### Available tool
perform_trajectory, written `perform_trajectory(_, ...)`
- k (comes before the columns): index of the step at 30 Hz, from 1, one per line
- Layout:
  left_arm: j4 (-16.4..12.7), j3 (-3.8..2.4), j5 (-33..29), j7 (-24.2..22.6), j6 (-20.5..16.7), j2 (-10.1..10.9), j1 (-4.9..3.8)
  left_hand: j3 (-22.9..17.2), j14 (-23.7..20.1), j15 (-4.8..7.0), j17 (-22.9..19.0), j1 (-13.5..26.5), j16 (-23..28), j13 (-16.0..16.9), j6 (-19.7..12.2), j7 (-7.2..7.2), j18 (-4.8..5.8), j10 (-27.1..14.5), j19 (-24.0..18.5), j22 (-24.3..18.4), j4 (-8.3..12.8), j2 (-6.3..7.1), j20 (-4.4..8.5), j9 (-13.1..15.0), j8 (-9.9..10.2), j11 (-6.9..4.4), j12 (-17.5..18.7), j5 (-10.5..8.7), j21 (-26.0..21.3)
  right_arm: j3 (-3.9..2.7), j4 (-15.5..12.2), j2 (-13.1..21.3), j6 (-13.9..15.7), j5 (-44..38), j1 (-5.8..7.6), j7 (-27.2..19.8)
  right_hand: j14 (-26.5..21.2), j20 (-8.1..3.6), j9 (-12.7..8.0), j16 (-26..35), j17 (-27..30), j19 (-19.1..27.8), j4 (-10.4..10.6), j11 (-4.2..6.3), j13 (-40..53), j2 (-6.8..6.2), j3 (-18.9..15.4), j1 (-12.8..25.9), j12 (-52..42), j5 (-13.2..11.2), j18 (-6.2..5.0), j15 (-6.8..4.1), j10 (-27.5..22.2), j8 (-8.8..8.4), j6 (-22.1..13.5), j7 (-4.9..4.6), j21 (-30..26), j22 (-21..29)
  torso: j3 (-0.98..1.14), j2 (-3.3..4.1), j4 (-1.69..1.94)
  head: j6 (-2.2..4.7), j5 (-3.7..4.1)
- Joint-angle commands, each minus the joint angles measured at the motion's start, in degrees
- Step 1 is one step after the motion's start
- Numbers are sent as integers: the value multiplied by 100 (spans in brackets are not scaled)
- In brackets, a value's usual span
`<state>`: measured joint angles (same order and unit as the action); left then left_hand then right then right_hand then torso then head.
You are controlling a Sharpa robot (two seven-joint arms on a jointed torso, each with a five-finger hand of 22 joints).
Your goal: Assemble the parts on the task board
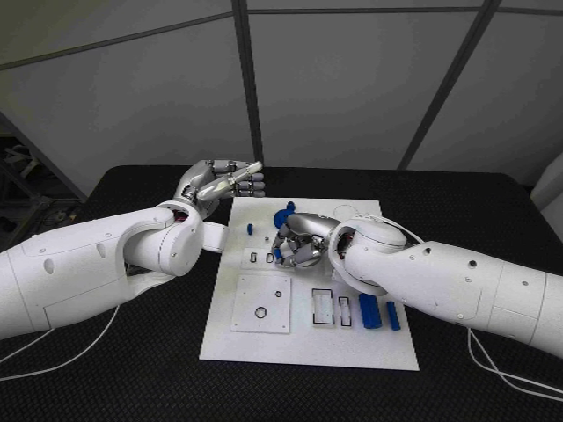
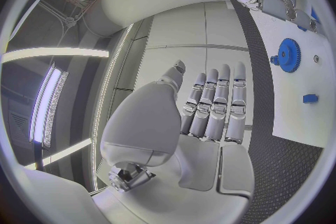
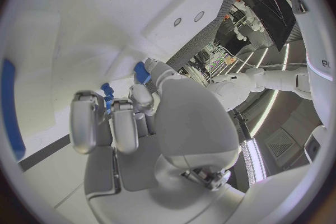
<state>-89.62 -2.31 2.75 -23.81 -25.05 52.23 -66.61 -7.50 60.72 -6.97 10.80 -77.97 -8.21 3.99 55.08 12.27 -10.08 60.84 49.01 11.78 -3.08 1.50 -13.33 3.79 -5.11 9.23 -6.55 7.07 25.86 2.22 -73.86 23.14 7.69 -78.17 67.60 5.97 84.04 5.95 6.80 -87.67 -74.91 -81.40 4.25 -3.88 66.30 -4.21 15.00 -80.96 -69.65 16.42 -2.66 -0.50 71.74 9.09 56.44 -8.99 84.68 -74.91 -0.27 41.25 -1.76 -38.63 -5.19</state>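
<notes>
No readable text, labels, brands or numbers on any surface in view, except part of a printed word, starting with "e", on the white robot arm.

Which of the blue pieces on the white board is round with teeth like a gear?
The blue gear near the board's far end; the others are plain bars or small pegs.

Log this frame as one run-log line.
left robot hand: open, empty, beside white plate task board | right robot hand: over board, pinching small blue part | blue plastic gear: on board
</notes>
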Motion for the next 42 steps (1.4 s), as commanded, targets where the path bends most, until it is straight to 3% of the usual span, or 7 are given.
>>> perform_trajectory(1,-10,-4,40,-25,52,2,-8,-13,55,-5,7,8,18,-7,36,2,-31,25,-31,-4,35,-44,10,-4,24,7,16,-22,-3,11,9,-3,-142,-69,-7,73,498,26,-1,-18,-1102,11,-13,-13,-7,-46,33,23,22,-24,11,42,-32,-41,-68,-3,-19,-452,0,-2,0,-3,0)
perform_trajectory(42,-11,-4,40,4,74,6,-8,-13,55,-7,10,12,22,-9,33,8,-31,21,-34,-4,36,-45,9,-5,31,12,23,-22,-2,11,36,-34,-139,-97,-6,89,461,121,-73,44,-994,106,-8,-119,-200,-215,32,144,195,-108,-15,137,-257,-207,-456,-113,-85,-354,0,-1,0,-16,9)
